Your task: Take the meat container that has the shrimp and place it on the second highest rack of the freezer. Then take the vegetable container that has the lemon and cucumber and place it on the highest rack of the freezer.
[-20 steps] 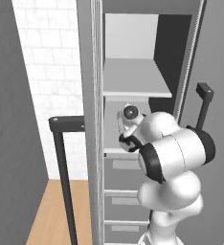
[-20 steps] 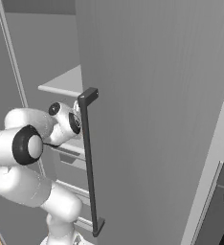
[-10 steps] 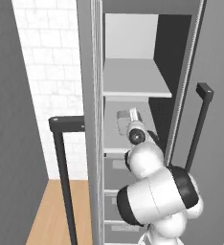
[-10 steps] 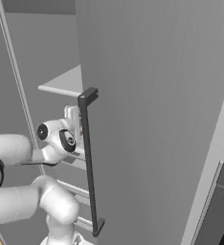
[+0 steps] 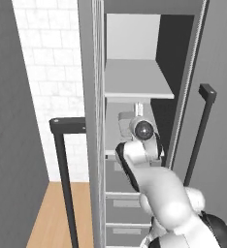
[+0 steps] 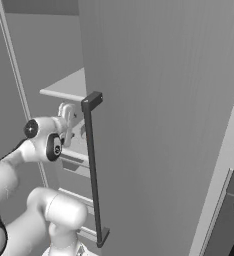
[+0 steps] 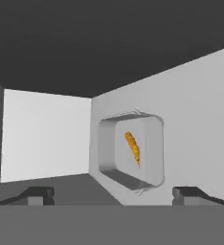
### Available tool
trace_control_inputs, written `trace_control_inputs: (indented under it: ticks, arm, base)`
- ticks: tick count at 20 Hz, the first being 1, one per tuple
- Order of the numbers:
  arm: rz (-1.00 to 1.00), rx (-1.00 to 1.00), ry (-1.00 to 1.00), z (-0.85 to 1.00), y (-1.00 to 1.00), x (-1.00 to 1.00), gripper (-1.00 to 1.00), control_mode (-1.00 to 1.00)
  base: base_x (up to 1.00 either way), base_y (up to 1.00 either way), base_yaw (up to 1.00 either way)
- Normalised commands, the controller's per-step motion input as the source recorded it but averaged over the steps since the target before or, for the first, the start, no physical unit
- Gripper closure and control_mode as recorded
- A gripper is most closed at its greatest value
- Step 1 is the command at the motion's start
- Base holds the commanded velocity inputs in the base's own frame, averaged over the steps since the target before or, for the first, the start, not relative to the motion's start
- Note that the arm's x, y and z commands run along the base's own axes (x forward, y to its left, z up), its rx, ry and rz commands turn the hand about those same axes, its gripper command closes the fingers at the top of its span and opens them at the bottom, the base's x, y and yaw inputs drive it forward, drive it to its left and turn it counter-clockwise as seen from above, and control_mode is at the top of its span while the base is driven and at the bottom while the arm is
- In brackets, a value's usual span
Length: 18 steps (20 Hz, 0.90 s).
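The jaws [image 7: 114,192] stand wide apart and hold nothing, their two dark tips showing on either side of the hand view. Ahead of them, the meat container [image 7: 131,151] with the orange shrimp [image 7: 133,148] lies on a pale shelf [image 7: 200,115] inside the freezer [image 5: 139,80], set toward the shelf's back corner and apart from the jaws. In the left base view, the arm reaches into the freezer just below the highest rack [image 5: 137,81].

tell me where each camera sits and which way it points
Left base view: behind the arm to its left, looking into the open freezer; the white arm reaches under the highest rack.
Right base view: behind to its right, facing the freezer door's outside; arm at lower left.
Hand view: on the hand, open, facing the meat container holding the shrimp.
Both base views share the arm and highest rack.
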Motion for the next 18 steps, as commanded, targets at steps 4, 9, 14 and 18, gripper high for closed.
trace_control_inputs:
  ticks: [4, 9, 14, 18]
  arm:
    - [-0.03, 0.11, 0.60, 0.48, -0.11, -0.61, -1.00, -1.00]
    - [-0.12, -0.01, 0.55, 0.01, 0.20, -0.97, -1.00, -1.00]
    - [-0.10, -0.01, 0.43, -0.02, 0.07, -1.00, -1.00, -1.00]
    - [0.00, 0.00, 0.06, -0.28, -0.20, -1.00, -1.00, -1.00]
  base:
    - [0.00, 0.00, 0.00]
    - [0.00, 0.00, 0.00]
    - [0.00, 0.00, 0.00]
    - [0.00, 0.00, 0.00]
